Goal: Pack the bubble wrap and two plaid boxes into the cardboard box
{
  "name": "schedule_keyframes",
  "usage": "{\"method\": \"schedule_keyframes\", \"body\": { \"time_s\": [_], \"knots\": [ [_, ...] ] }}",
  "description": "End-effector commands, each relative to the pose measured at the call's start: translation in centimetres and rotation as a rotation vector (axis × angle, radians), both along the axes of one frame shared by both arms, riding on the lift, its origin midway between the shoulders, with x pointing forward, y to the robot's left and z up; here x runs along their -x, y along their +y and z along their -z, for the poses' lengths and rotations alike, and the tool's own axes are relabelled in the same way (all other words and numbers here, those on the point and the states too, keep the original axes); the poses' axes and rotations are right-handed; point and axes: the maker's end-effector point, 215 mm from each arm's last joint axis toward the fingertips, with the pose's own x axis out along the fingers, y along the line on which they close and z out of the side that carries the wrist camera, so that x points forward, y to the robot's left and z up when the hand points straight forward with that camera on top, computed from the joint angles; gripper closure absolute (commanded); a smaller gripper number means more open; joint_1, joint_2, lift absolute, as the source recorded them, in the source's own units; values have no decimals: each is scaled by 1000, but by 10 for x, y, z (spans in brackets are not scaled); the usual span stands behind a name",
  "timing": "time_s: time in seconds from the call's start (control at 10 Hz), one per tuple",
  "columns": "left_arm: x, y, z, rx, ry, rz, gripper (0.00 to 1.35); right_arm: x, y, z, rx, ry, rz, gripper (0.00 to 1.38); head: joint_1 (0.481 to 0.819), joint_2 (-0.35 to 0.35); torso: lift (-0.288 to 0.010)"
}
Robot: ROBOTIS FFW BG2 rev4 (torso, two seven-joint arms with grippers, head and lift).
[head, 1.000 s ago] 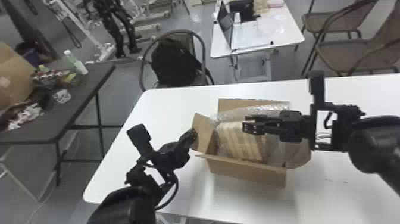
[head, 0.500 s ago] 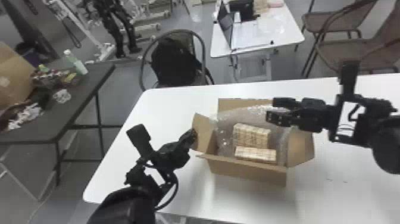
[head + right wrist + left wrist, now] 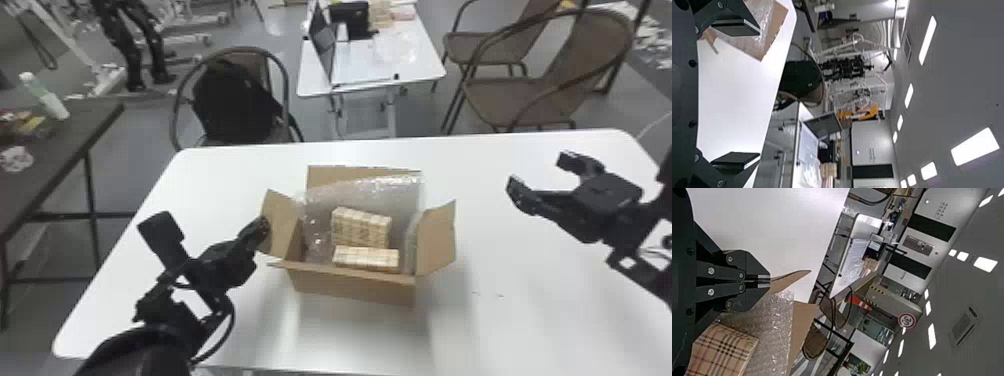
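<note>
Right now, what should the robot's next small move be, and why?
Probably open the left claw to free the cardboard flap it pinches. The bubble wrap and both plaid boxes, the rear one and the front one, already lie inside the cardboard box, and the right claw is open and empty, away from it.

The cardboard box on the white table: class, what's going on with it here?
A robot is packing the cardboard box. Its left gripper is closed on a side flap, while its right gripper is open and empty, off to the box's right. The bubble wrap is already inside, with one plaid box and, nearer the front wall, the other plaid box lying in it. The cardboard box has not been closed.
</note>
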Motion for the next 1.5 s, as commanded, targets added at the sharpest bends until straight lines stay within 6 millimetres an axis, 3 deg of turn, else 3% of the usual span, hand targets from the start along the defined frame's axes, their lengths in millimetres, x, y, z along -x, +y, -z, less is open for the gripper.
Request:
{"method": "schedule_keyframes", "body": {
  "time_s": [0.0, 0.3, 0.6, 0.8, 1.0, 1.4],
  "knots": [
    [0, -1, -1, 4, -2, 1, 1222, 22, -42, 8, 31, -53, 103, 176, 695, 135, -107],
    [3, 1, 2, 7, 1, -3, 1222, 71, -119, 40, 59, -120, 437, 176, 695, 44, -107],
    [5, 4, 3, 6, 2, -8, 1222, 100, -164, 56, 70, -139, 584, 176, 695, -4, -107],
    [4, 2, 2, 6, 1, -6, 1222, 102, -172, 63, 30, -130, 627, 176, 695, -42, -107],
    [0, 1, 6, 2, 24, -22, 1222, 95, -161, 67, 11, -115, 594, 176, 695, -40, -107],
    [-4, 59, -17, -49, -58, -263, 1222, 88, -148, 76, 8, -81, 562, 176, 695, 16, -107]
  ]
}}
